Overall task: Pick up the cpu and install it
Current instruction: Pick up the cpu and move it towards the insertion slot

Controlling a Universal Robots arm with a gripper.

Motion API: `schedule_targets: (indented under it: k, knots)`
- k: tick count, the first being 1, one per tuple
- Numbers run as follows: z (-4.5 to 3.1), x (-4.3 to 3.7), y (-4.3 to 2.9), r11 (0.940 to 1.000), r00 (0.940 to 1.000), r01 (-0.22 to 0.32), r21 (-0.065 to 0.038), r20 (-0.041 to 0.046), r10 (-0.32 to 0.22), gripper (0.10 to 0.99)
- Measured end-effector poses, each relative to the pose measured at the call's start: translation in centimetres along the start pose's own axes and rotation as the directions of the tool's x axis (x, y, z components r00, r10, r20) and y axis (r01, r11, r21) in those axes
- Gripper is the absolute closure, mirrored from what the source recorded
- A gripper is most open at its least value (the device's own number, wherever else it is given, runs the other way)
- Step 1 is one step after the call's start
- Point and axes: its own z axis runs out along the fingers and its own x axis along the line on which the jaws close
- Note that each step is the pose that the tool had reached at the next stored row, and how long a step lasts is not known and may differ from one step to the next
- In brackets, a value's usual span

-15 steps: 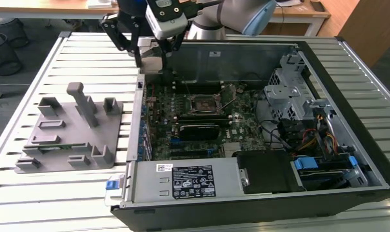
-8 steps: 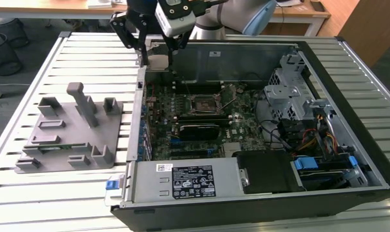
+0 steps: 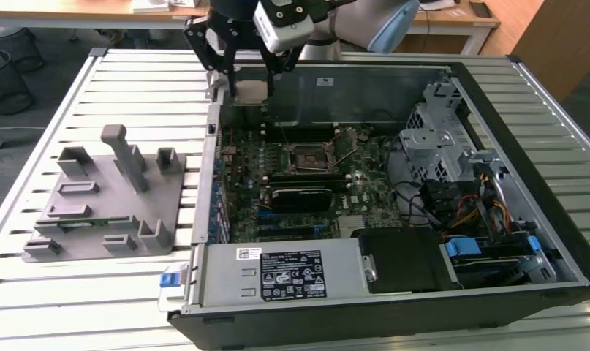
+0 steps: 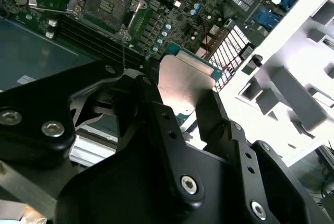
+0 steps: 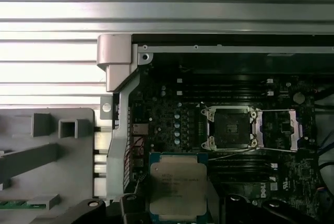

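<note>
The cpu (image 3: 251, 91), a flat square chip with a silvery top plate and a green edge, hangs in the air over the far left corner of the open computer case (image 3: 528, 80). My gripper (image 3: 248, 86) is shut on it, one black finger on each side. In both wrist views the cpu (image 4: 183, 75) (image 5: 177, 182) sits between the black fingers (image 4: 156, 114). The open cpu socket (image 3: 309, 156) (image 5: 229, 128) (image 4: 107, 4) lies on the green motherboard, apart from the chip and lower down, with its metal load plate folded open.
A grey plastic fixture (image 3: 110, 197) with upright blocks stands on the slatted table at the exterior view's left. Inside the case are a black heatsink block (image 3: 300, 196), a power supply (image 3: 275, 270), drive cages (image 3: 441, 139) and cables.
</note>
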Motion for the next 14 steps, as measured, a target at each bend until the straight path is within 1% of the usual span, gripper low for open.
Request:
schedule_targets:
  k: [14]
  knots:
    - [0.06, -2.68, 0.6, 1.0, 1.0, 0.0, 0.0, 0.0, 0.0, 0.561]
